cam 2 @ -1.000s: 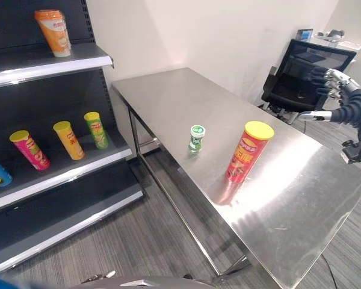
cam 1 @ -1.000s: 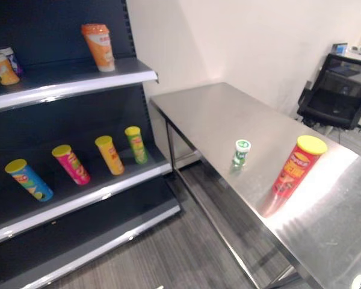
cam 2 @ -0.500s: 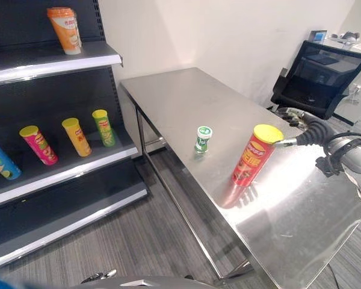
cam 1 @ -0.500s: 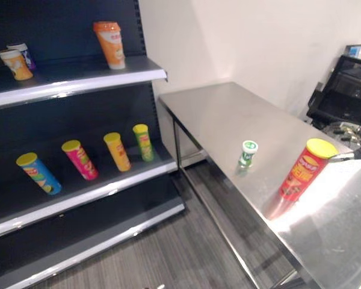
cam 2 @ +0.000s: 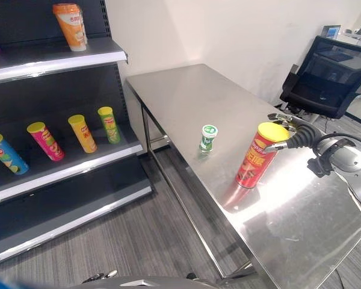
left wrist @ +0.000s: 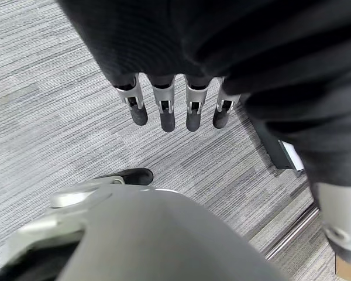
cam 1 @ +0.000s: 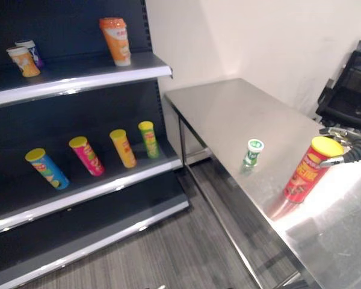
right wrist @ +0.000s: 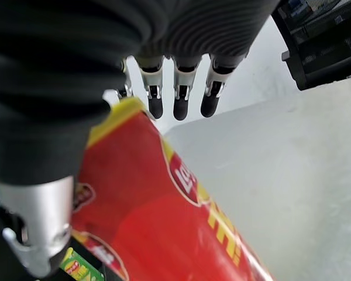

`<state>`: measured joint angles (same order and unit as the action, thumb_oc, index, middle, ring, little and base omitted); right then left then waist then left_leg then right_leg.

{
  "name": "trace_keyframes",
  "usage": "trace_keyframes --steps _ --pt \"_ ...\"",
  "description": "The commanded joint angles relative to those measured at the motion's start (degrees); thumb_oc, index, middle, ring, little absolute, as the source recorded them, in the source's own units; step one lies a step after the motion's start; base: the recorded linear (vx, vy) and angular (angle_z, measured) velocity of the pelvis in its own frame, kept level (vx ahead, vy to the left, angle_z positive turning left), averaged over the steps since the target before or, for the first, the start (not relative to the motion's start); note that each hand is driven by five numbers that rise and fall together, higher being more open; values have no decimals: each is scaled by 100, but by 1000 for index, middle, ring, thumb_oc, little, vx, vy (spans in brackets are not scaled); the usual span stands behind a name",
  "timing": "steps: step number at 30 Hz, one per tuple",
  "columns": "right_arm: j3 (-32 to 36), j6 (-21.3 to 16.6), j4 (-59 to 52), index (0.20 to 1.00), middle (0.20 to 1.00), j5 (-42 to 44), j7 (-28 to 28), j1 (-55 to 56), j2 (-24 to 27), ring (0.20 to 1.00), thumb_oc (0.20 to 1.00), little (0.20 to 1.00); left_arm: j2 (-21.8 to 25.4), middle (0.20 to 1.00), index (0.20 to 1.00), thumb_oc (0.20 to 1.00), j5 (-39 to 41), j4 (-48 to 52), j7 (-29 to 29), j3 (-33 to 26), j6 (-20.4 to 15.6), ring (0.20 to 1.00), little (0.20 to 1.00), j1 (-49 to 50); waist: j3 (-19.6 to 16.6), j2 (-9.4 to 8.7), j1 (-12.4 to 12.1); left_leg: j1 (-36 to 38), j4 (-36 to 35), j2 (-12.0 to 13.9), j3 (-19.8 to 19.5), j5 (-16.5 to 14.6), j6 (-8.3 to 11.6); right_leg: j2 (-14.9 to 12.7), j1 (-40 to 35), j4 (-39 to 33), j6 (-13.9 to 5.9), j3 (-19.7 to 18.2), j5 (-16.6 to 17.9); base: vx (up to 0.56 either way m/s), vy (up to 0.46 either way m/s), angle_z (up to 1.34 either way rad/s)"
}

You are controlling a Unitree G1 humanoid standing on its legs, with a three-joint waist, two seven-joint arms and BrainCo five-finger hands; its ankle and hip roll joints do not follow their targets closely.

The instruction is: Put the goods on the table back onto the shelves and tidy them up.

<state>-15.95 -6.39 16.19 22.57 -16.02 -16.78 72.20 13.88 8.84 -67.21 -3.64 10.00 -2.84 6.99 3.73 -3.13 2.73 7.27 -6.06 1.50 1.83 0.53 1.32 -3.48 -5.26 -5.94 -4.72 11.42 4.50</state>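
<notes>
Dark shelving unit with silver-edged shelves stands beside a steel counter that carries the two goods not yet returned. On the middle shelf four crisp tubes stand upright in a row, blue, pink, yellow and green, evenly spaced. The upper shelf holds an orange cup upright near its open end and two smaller cups further in. A black office chair stands beyond the counter's far end. On the counter, the red crisp tube with a yellow lid stands upright near the front edge, and a small green-and-white cup stands upright a little apart from it, toward the shelving. The right hand reaches in from the right at lid height, with the thumb at the side of the tube and the fingers straight and apart past the lid, not closed on the tube; the pose reads as an approach to a side grasp. The left hand hangs over the floor, fingers straight and relaxed, holding nothing.
</notes>
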Motion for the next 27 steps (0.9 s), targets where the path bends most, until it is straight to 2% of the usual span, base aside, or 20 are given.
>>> trace_keyframes --steps 1,5,6,7,8,12,14,18,21,23,24,26,27 --pt "-533 -42 -30 1000 1000 265 -233 -691 30 1000 1000 1000 207 1000 1000 1000 108 18 -24 163 -225 1000 1000 -339 110 -203 -278 -38 106 180 280 -287 404 -95 -378 123 -321 -14 -811 0 0 0" --pt "-1046 97 -196 1000 1000 490 -655 -800 88 1000 1000 1000 198 1000 1000 1000 90 53 -105 209 -229 1000 1000 -367 97 -216 -285 -34 106 191 266 -283 414 -91 -400 109 -315 -7 -829 0 0 0" --pt "-1178 112 -268 912 912 480 -732 -844 145 912 912 912 199 1000 1000 1000 63 40 -116 222 -227 1000 1000 -381 95 -224 -293 -33 106 195 266 -284 418 -89 -404 107 -316 4 -832 0 0 0" --pt "-1279 107 -335 674 674 474 -774 -893 189 674 674 674 187 1000 1000 1000 48 28 -121 225 -223 1000 1000 -392 92 -228 -293 -31 106 198 261 -286 421 -88 -408 103 -316 6 -835 0 0 0" --pt "-1422 93 -336 200 200 455 -761 -1009 193 200 200 200 172 1000 1000 1000 54 21 -122 231 -220 1000 1000 -415 94 -230 -291 -28 106 199 262 -285 423 -88 -408 103 -317 8 -831 0 0 0" --pt "-1249 -7 -452 200 200 431 -598 -927 201 200 200 200 166 1000 1000 1000 29 25 -90 226 -226 1000 1000 -446 87 -224 -274 -25 106 193 258 -287 418 -88 -411 104 -317 7 -833 -2 -2 3" --pt "-954 -79 -537 200 200 380 -435 -786 212 200 200 200 169 1000 1000 1000 46 17 -66 186 -233 1000 1000 -448 81 -219 -261 -13 106 200 261 -295 414 -91 -419 110 -318 6 -837 -3 -12 4" --pt "332 -288 -855 200 200 216 91 -230 99 200 200 200 179 1000 1000 1000 80 17 2 -22 -238 1000 1000 -383 52 -187 -225 23 106 212 260 -322 400 -77 -443 106 -311 -5 -862 2 -8 1" --pt "1421 -451 -1097 200 200 35 541 226 -172 200 200 200 183 1000 1000 1000 61 39 49 -168 -249 1000 1000 -329 47 -151 -227 30 106 217 236 -328 387 -58 -461 105 -295 5 -898 4 -11 0" --pt "1732 -483 -1149 200 200 -124 711 361 -243 200 200 200 197 1000 1000 1000 59 59 60 -191 -253 1000 1000 -323 49 -145 -249 34 106 220 222 -334 383 -54 -465 108 -290 10 -907 0 0 0" --pt "2054 -502 -1218 200 200 -172 832 473 -358 200 200 200 213 1000 1000 1000 48 64 82 -227 -254 1000 1000 -293 44 -129 -251 25 106 225 208 -334 383 -50 -470 103 -284 30 -920 12 -41 2" --pt "2884 -691 -1507 200 200 -413 1477 581 -1064 200 200 200 290 1000 1000 1000 102 149 165 -395 -236 1000 1000 -173 52 -76 -338 2 106 236 43 -336 369 11 -458 102 -232 -28 -984 6 -76 5" --pt "2965 -697 -1637 200 200 -471 1550 564 -1227 200 200 200 330 1000 1000 1000 155 215 192 -449 -233 1000 1000 -148 87 -79 -358 -40 156 229 -42 -345 356 25 -434 114 -212 -61 -1001 -36 -67 4"
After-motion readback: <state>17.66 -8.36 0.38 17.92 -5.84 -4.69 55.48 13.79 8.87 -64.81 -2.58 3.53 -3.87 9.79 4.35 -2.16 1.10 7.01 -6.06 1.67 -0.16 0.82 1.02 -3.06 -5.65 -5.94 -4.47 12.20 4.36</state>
